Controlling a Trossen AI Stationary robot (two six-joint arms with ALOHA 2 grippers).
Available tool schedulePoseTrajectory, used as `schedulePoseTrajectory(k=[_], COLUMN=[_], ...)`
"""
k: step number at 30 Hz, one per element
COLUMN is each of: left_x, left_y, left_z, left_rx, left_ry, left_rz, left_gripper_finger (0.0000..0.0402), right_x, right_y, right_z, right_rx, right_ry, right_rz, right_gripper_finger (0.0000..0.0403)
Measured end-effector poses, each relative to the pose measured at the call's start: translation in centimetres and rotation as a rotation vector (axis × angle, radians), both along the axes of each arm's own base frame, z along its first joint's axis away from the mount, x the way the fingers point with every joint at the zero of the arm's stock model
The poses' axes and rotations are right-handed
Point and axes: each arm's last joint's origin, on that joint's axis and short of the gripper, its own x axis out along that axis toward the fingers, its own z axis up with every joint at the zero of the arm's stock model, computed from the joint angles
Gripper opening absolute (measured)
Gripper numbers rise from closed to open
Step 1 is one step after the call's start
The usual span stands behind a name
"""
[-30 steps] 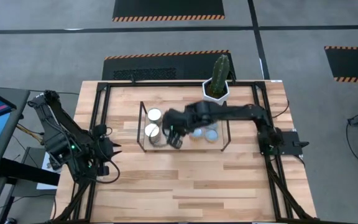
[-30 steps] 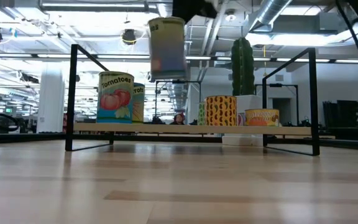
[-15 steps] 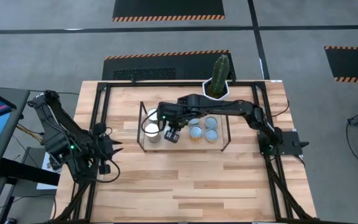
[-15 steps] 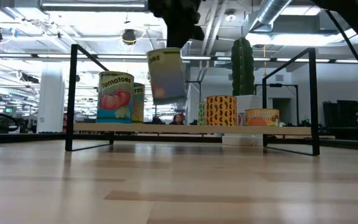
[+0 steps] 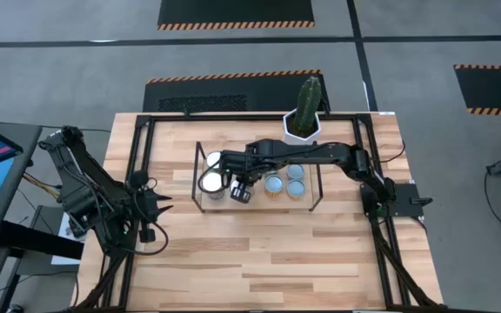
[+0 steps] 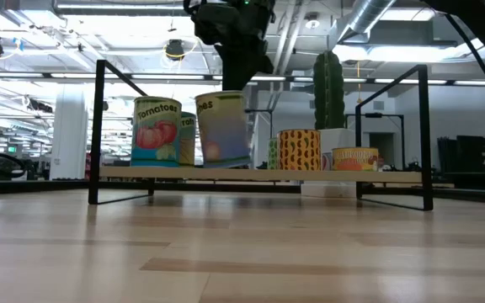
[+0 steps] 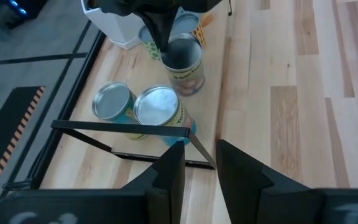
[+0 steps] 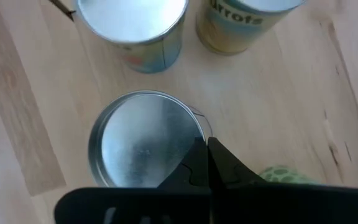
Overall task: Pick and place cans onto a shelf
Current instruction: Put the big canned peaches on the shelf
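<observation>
The left gripper (image 5: pixel 150 211) waits at the table's left edge, fingers slightly apart and empty. On the shelf (image 6: pixel 259 174) – beside the tomato can (image 6: pixel 157 131) – stands a can (image 6: pixel 221 129), its rim pinched by the right gripper (image 6: pixel 241 77); more cans (image 6: pixel 300 150) sit to its right.

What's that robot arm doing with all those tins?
The right arm is putting a can on the shelf. Its claw grips the can by the rim, and the can's bottom looks to be on the board or almost there, just beside the tomato can. More cans, such as a spotted one, already stand on the shelf. The left claw waits off to the side by the table edge, open and holding nothing.
</observation>
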Motion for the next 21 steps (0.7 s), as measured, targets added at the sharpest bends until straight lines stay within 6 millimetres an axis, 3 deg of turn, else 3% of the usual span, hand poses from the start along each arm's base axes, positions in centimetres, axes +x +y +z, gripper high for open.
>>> schedulePoseTrajectory(k=[12, 21], left_x=[0.0, 0.0], left_y=[0.0, 0.0], left_z=[0.0, 0.0], left_rx=[0.0, 0.0], left_ry=[0.0, 0.0], left_rz=[0.0, 0.0], left_gripper_finger=[0.0081, 0.0081], right_x=[-0.17, -0.26], right_y=[-0.15, -0.8], right_z=[-0.04, -0.07], right_rx=[0.001, 0.003], right_ry=[0.016, 0.022], right_rz=[-0.003, -0.025], right_gripper_finger=[0.0052, 0.006])
